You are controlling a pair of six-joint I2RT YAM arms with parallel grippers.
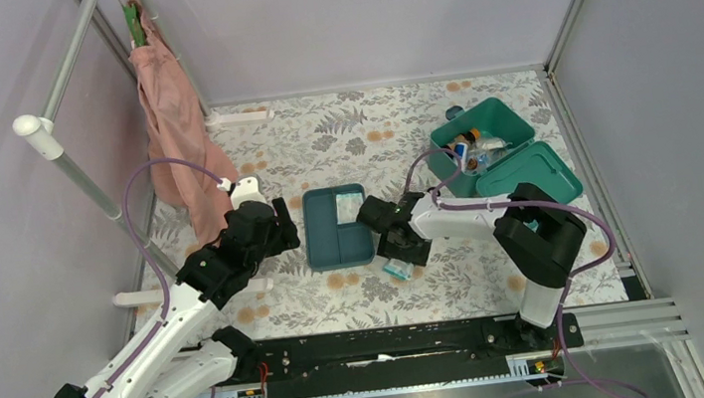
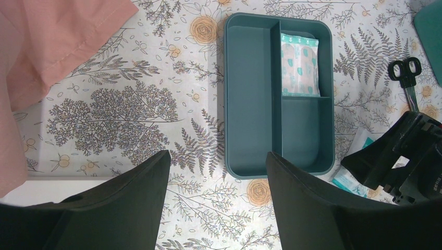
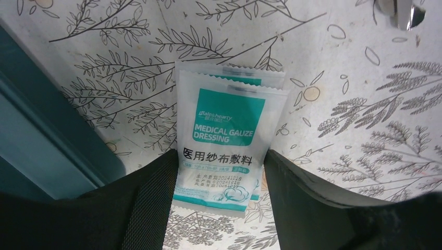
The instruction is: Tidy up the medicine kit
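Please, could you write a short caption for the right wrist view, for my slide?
Open right gripper straddling a medical gauze dressing packet lying flat on the floral tablecloth.

Right wrist view, centre of frame: you can read the gauze packet (image 3: 224,140), w/ white caps on its teal panel saying "MEDICAL GAUZE DRESSING" and Chinese "医用纱布敷料" just below. The small brand line above the caps ends in "&hearty"; the rest is too blurred. The fine print lower down is too small to read.
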